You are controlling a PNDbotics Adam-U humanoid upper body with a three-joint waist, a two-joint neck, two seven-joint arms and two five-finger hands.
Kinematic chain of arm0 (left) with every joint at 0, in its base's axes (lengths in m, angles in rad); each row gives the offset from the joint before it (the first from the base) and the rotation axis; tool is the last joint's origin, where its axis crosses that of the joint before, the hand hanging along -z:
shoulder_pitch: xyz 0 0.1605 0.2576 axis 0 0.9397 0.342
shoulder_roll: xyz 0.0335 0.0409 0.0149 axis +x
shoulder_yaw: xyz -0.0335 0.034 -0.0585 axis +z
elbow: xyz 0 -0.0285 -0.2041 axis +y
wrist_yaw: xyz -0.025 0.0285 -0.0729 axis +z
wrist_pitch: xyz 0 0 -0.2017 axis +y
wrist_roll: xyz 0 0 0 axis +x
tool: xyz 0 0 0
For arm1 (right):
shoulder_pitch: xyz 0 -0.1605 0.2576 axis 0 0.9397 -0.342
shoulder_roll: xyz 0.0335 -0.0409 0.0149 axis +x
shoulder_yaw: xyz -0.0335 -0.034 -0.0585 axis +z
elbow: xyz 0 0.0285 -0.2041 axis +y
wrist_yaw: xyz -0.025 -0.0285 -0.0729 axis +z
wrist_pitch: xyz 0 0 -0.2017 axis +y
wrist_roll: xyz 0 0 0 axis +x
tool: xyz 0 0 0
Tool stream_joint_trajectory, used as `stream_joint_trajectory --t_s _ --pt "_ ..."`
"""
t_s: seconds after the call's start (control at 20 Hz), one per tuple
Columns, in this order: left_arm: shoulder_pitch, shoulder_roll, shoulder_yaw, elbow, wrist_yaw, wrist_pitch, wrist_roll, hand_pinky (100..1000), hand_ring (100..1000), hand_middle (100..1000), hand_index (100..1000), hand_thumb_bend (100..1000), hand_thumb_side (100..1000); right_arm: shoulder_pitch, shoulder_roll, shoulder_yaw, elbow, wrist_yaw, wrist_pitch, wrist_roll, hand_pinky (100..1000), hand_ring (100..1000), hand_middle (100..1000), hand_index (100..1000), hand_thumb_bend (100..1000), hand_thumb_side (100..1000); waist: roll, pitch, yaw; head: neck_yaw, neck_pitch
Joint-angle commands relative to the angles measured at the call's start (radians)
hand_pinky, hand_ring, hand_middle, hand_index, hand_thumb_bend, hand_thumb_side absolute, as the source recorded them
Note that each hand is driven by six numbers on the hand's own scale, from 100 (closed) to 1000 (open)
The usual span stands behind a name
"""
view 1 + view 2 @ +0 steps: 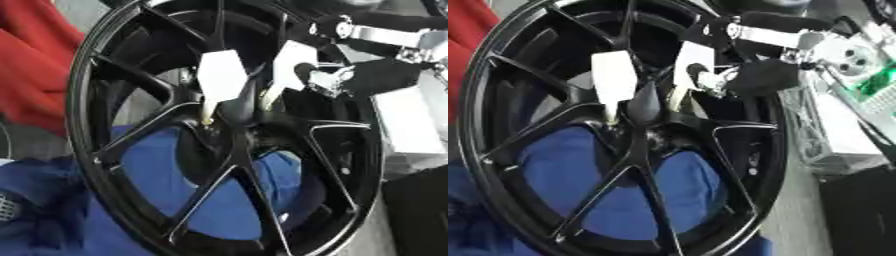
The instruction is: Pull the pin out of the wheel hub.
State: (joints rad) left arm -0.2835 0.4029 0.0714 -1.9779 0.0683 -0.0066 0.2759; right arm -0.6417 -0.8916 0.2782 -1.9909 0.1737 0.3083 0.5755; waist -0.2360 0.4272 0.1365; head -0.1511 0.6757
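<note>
Across the foreground: black wheel (229,150), upright, blue cloth (214,195) behind its spokes.
At its centre hub (229,117), right hand (710,70) reaches in; black fingertips (220,75) apart, one touching a small pale pin (207,117).

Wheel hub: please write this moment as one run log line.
right hand: at hub, fingers by white tags | pin: in hub | left hand: not visible | wheel: upright, black

Our right arm comes in from the upper right, silver joints showing, and our right hand (745,75) is black; whether its fingers (706,75) grip anything we cannot tell.
</note>
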Motion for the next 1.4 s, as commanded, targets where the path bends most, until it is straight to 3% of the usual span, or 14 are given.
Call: stream_joint_trajectory --t_s 0.05,0.55,0.7,1.0,1.4 --pt "-0.012 0.007 0.005 -0.022 -0.002 -0.003 -0.001 578 697 576 675 542 473 -0.007 -0.018 -0.007 -0.009 0.019 -0.004 -0.001 918 945 879 950 100 643 0.010 -0.012 0.001 -0.004 -0.006" --pt "-0.012 0.001 0.006 -0.022 -0.001 -0.002 -0.001 577 694 575 674 540 475 -0.002 -0.012 0.000 -0.009 0.032 0.005 -0.008 908 928 851 926 100 635 0.010 -0.003 0.001 -0.006 -0.009" --pt "-0.012 0.001 0.007 -0.022 -0.001 -0.001 0.000 577 691 575 674 537 475 -0.002 -0.007 0.000 -0.009 0.012 0.010 -0.023 892 912 747 843 100 652 0.010 -0.002 0.001 -0.005 -0.007" --pt "-0.010 0.000 0.008 -0.022 0.000 -0.001 0.001 576 691 575 673 536 475 -0.003 -0.009 -0.004 -0.009 -0.023 0.012 -0.071 848 838 543 649 100 571 0.010 -0.005 -0.001 -0.002 -0.001" --pt "-0.006 0.000 0.009 -0.022 -0.001 0.000 0.003 577 691 574 672 535 475 -0.006 -0.012 -0.008 -0.009 -0.076 0.030 -0.130 788 723 450 525 100 456 0.010 -0.013 -0.002 -0.004 0.003"
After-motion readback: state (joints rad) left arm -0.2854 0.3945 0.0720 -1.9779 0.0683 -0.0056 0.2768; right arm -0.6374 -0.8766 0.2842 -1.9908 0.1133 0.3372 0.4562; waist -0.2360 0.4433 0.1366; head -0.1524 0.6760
